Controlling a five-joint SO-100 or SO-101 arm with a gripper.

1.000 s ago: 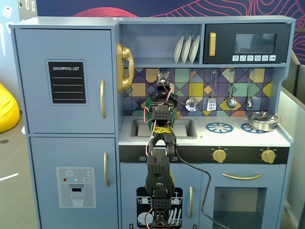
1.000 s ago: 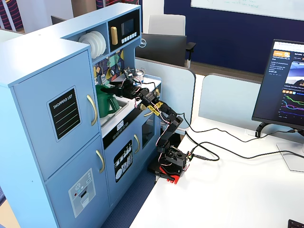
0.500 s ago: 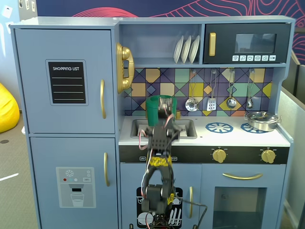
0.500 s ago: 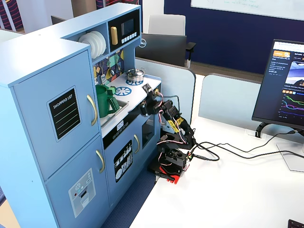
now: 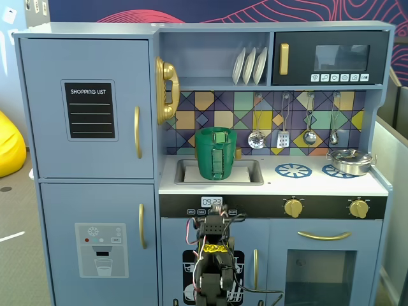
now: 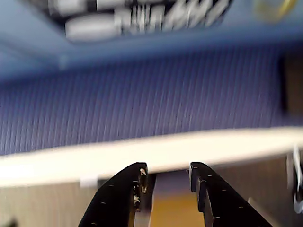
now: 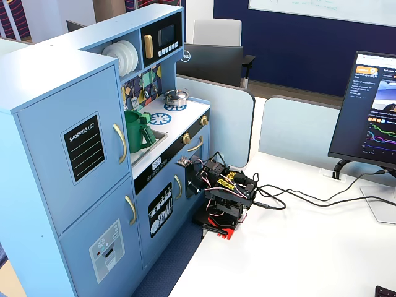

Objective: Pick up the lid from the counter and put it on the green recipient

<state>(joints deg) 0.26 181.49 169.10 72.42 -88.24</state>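
Observation:
The green recipient (image 5: 215,159) stands upright in the sink (image 5: 252,175) of the toy kitchen, its strap handle facing the camera. It also shows in the other fixed view (image 7: 137,133). The flat green lid (image 5: 207,132) with its lighter tab lies on top of the pot, covering its mouth. My arm (image 5: 213,255) is folded low in front of the kitchen, on the white table (image 7: 297,247). In the wrist view my gripper (image 6: 168,171) is a little open and empty, pointing down past the table edge at blue carpet, far from the pot.
A shiny silver pot (image 5: 350,160) sits on the right burner, next to a blue burner ring (image 5: 293,170). Utensils hang on the back wall above. Cables (image 7: 291,198) run from the arm's base to a monitor (image 7: 371,105) at the right.

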